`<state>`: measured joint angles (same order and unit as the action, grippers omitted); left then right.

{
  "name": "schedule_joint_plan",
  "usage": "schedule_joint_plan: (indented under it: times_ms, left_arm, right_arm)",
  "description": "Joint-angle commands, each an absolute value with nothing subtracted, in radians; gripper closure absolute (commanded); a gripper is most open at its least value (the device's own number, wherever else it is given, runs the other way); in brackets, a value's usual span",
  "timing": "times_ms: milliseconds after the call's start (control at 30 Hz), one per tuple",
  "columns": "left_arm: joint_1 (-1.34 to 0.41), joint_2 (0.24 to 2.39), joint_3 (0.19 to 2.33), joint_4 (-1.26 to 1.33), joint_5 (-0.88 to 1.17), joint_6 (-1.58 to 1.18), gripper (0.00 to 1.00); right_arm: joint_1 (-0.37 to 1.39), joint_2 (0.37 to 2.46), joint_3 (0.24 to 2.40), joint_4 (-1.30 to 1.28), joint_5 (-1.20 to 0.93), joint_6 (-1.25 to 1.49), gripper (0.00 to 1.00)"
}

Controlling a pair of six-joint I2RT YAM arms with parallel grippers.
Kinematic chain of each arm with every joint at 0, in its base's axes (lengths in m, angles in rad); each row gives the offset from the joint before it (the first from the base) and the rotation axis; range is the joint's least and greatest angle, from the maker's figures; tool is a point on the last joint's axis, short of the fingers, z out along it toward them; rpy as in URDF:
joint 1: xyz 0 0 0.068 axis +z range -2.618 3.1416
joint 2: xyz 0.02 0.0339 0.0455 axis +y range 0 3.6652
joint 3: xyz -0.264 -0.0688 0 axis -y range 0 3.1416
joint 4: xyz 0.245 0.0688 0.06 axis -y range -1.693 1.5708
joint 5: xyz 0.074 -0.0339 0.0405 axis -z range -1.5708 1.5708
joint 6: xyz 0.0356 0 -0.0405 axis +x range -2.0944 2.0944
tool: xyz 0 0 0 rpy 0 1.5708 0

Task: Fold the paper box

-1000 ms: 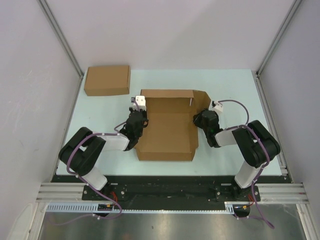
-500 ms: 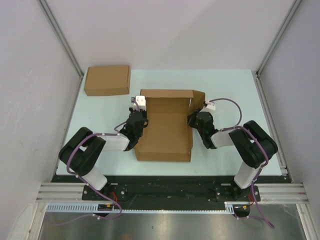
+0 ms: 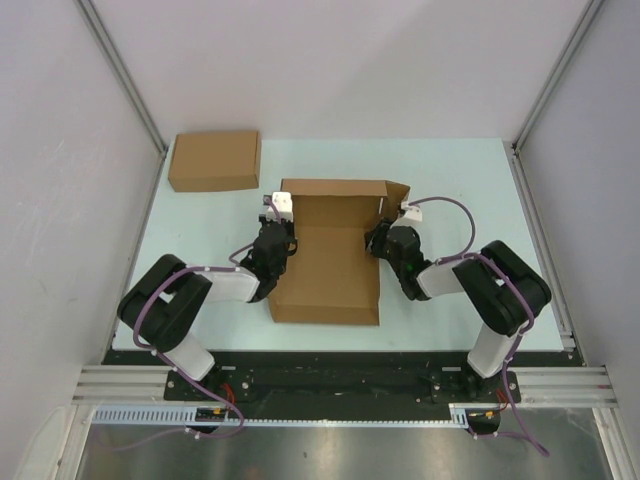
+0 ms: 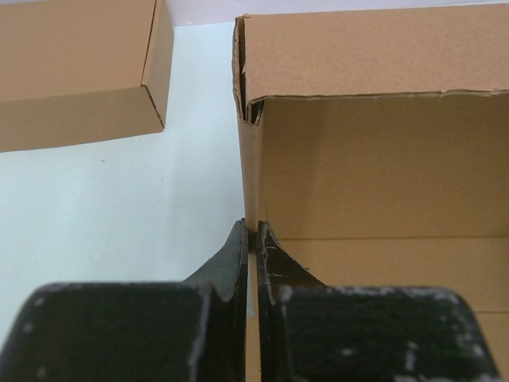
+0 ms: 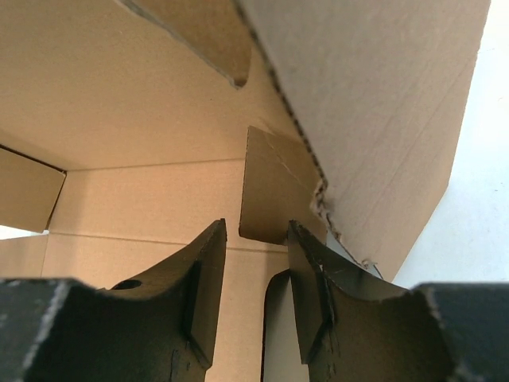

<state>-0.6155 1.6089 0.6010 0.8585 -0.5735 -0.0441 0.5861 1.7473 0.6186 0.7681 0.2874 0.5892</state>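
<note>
Two boxes: paper box [image 3: 325, 280] pinched at its wall by left pincer [image 4: 252, 232], finished box [image 3: 214, 160] beyond, leftward. Two arms, low, outstretched; right pincer [image 5: 256, 232] spread before a flap [image 5: 270, 187].

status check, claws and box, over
Left claw shut on paper box left wall. Right claw open at the inner right flap. Back wall up, box half-formed. Other box far left, not in the way.

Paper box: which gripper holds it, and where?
The left gripper pinches the left side wall of the paper box; the right gripper stands open around an inner flap, gripping nothing.
</note>
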Motion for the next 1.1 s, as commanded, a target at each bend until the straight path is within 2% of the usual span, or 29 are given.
schedule_joint_plan:
  times_ms: [0,100,333,467,567,767,1067]
  left_arm:
    - [-0.634,1.577,0.594,0.903,-0.584,-0.018,1.0]
    - [-0.634,1.577,0.594,0.904,-0.598,-0.012,1.0]
    - [-0.632,1.583,0.597,0.908,-0.612,-0.003,1.0]
    - [-0.634,1.585,0.595,0.911,-0.615,-0.003,1.0]
    - [-0.634,1.582,0.594,0.913,-0.612,-0.003,1.0]
    - [-0.632,1.582,0.592,0.911,-0.606,-0.003,1.0]
    - [-0.634,1.585,0.597,0.908,-0.586,-0.003,1.0]
  right_arm:
    - [0.601,1.735,0.632,0.746,0.256,0.571,0.58]
    - [0.606,1.616,0.62,0.68,0.276,0.514,0.56]
    - [0.6,1.303,0.65,0.425,0.242,0.398,0.43]
    - [0.58,1.12,0.649,0.304,0.294,0.373,0.42]
    - [0.502,1.068,0.644,0.261,0.336,0.391,0.43]
    - [0.26,1.153,0.63,0.314,0.26,0.549,0.47]
    - [0.144,1.494,0.673,0.626,0.065,0.638,0.55]
